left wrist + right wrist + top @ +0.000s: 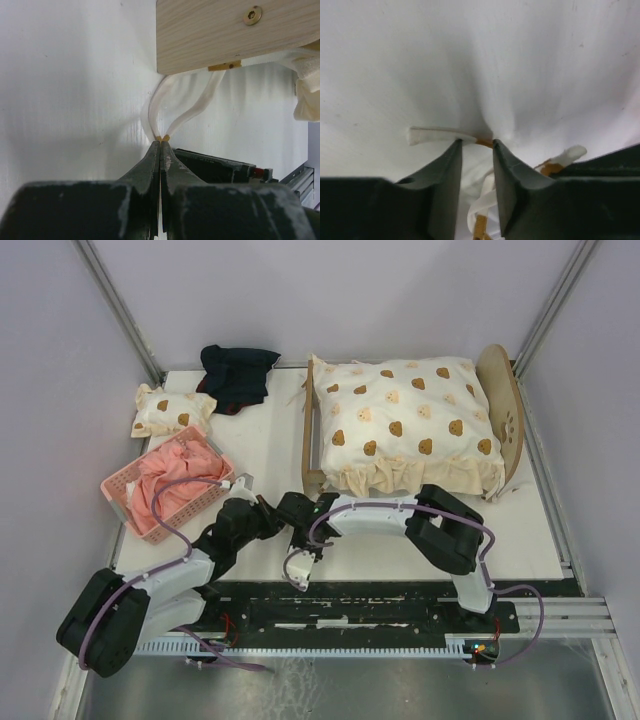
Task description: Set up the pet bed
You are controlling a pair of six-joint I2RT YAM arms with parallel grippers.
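Left gripper [161,142] pinches white ties [200,105]; right gripper [477,145] jaws apart. White table [270,450], pale enclosure walls [350,290]. Pet bed [311,455]: long axis parallels far edge, headboard [503,405] toward right edge.

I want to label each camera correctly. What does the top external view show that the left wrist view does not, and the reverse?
Only the top external view: the pink plastic basket, the dark crumpled cloth, the small bear-print pillow, and the arched wooden headboard with a paw print. Only the left wrist view: two white ribbon ties pinched in the shut left gripper, and a brass screw. Both: the light plywood bed frame, the cream bear-print quilt, the white table.
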